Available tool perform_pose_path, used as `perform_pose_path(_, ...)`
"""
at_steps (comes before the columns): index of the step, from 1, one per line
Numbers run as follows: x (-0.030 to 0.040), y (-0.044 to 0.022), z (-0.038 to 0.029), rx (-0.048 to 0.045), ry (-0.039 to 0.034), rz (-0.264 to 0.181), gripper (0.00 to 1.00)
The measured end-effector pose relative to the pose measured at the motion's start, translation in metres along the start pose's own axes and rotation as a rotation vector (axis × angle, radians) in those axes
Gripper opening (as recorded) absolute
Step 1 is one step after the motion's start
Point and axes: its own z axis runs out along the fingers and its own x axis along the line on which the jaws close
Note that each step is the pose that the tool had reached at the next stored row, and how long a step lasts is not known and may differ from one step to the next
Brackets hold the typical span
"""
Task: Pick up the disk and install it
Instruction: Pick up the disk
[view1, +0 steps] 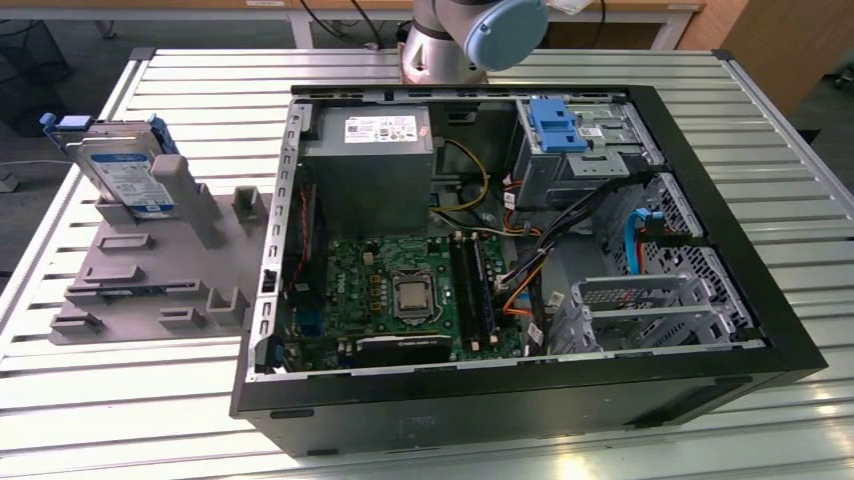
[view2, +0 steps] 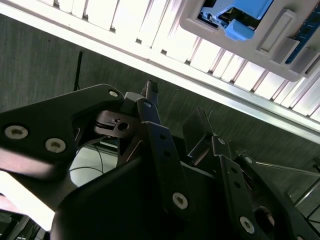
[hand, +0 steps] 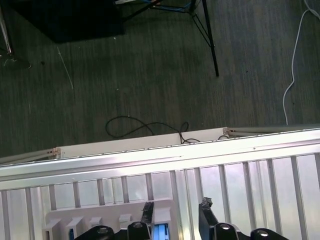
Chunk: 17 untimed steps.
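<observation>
The disk (view1: 120, 172), a silver drive with a white-and-blue label in a blue carrier, leans upright in the grey holder (view1: 147, 275) on the exterior view's left. My gripper (hand: 176, 206) is open in both wrist views, with nothing between its dark fingers (view2: 150, 100). It hangs above the slatted table's edge. In the first wrist view the grey holder (hand: 100, 220) lies just beyond the fingertips, with a bit of blue (hand: 160, 231) between them. The second wrist view has the holder (view2: 280, 45) and a blue plastic part (view2: 240, 22) farther off.
An open computer case (view1: 507, 400) fills the middle of the slatted table (view1: 134, 400). Inside are a grey power supply (view1: 367, 160), a motherboard (view1: 400, 290), a blue ribbed latch (view1: 561, 125) and a metal drive cage (view1: 641, 300). Carpet with a loose cable (hand: 145, 127) lies past the table's edge.
</observation>
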Motion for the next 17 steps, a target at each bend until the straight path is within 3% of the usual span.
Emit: perform_pose_path(17, -0.0004, -0.0029, -0.0023, 0.0001, 0.0000, 0.000, 0.47)
